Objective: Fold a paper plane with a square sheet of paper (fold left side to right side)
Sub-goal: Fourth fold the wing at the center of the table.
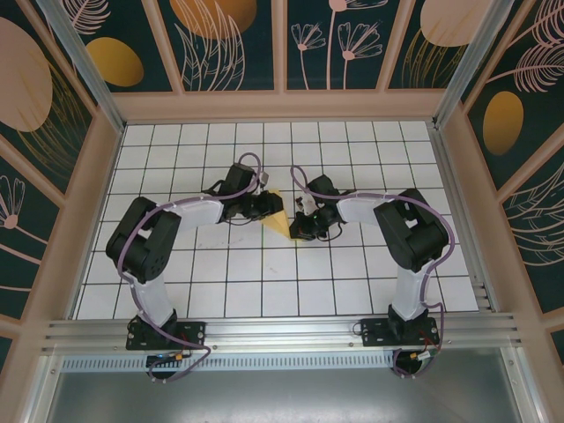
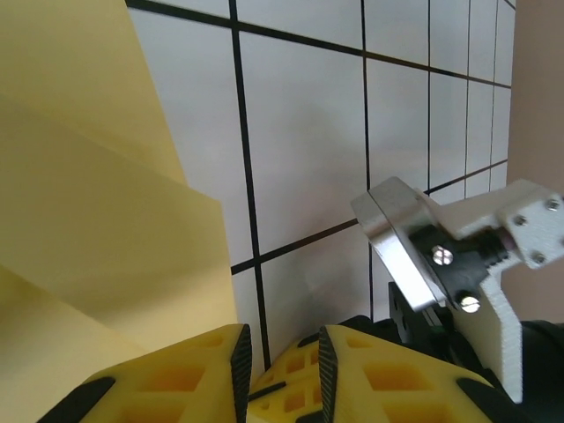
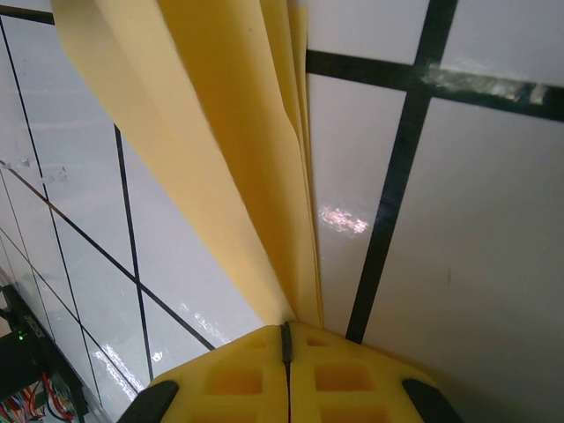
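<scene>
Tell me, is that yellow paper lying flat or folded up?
Folded. The yellow paper shows several layers stacked along a crease, pinched by the shut right gripper; from above it forms a narrow wedge.

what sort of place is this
Probably a robotics test booth: a white grid-tiled tabletop, floral-printed wall panels boxing it in, and two black-and-white robot arms bolted to an aluminium rail.

No readable text, labels or numbers anywhere
</scene>
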You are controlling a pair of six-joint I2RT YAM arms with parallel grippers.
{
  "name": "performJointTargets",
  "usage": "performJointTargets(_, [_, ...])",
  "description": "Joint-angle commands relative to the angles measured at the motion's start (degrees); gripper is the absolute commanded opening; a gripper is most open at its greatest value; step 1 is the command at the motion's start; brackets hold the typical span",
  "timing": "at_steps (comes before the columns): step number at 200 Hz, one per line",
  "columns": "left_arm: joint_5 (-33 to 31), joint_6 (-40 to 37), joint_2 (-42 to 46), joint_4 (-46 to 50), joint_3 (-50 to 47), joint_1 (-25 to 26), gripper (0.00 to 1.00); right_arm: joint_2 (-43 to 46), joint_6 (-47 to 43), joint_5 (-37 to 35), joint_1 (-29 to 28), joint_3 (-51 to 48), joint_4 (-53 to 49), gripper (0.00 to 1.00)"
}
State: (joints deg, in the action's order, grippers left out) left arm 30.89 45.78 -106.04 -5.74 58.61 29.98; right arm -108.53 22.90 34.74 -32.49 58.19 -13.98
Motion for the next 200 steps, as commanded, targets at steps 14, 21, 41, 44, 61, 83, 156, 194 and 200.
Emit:
performJointTargets(14, [2.21, 1.51, -3.03, -3.34, 0.71, 0.12, 0.31, -4.66, 0.49, -8.81, -0.92, -2.49, -10.34, 0.08])
performJointTargets(21, [2.09, 1.34, -3.78, -3.24, 0.95, 0.17, 0.31, -4.67, 0.48, -8.98, -0.94, -2.4, -10.41, 0.08])
performJointTargets(41, [0.83, 0.31, -6.07, -1.82, 2.21, 0.02, 0.3, -4.74, 0.4, -9.3, -0.9, -2.46, -10.72, 0.08])
performJointTargets(44, [0.43, 0.09, -6.37, -1.36, 2.41, -0.01, 0.3, -4.68, 0.4, -9.34, -0.95, -2.5, -10.79, 0.08])
performJointTargets(61, [-1.38, -1.01, -7.41, 0.16, 3.15, -0.89, 0.29, -4.57, 0.4, -9.39, -0.93, -2.72, -10.89, 0.08])
performJointTargets(83, [-2.28, -1.81, -8.35, 0.82, 3.1, -3.07, 0.29, -4.58, 0.4, -9.34, -0.91, -2.79, -10.9, 0.08])
performJointTargets(156, [-1.8, -7.51, -14.1, 4.85, 9.49, -12.68, 0.29, -4.58, 0.53, -9.23, -1.2, -2.78, -11.03, 0.08])
performJointTargets(194, [-1.23, -8.24, -18.12, 6.12, 15.5, -16.11, 0.3, -4.51, 0.9, -9.08, -1.52, -3.14, -10.55, 0.08])
performJointTargets(200, [-1.54, -8.44, -18.15, 6.4, 15.85, -16.51, 0.29, -4.5, 0.92, -9.03, -1.59, -3.14, -10.46, 0.09])
